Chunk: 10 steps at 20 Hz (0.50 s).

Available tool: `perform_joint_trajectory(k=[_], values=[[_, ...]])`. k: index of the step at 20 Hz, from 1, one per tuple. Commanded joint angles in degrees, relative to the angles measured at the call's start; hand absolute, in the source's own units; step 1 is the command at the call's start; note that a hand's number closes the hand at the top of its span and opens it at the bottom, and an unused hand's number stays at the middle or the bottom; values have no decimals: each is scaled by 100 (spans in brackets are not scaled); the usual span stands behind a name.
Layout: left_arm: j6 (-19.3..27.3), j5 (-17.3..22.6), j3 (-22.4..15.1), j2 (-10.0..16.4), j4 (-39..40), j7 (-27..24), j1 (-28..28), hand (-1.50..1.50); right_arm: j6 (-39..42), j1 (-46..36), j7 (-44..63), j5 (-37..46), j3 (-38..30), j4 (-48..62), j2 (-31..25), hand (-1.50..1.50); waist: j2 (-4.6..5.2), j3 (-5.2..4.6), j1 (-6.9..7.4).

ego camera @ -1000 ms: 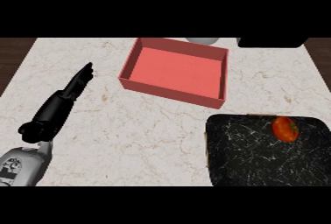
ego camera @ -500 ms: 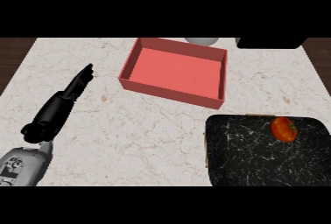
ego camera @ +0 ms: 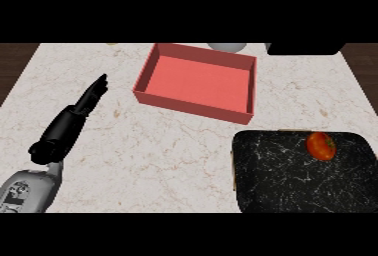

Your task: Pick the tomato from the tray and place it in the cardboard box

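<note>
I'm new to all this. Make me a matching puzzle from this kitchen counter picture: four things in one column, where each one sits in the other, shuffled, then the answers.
Things:
1. small red round tomato
2. black marbled tray
3. red cardboard box
4. black left robot hand

Places:
A. left side of the white marble counter, fingers straight
B. near right part of the counter
C. far middle of the counter
D. on the tray, toward its far right corner

Pairs: 1-D, 2-B, 3-C, 4-A.
</note>
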Motion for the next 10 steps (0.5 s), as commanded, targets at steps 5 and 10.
perform_joint_trajectory(k=[5, 10], values=[[-325, -131, 327, -98, 224, -287, 17, 0, 453, 153, 1016, 347, 27, -959, 572, -150, 5, 0, 1], [-409, -279, 394, -260, 254, -401, 72, 0, 233, 123, 1212, 910, -90, -894, 914, -150, 6, 1, 5]])
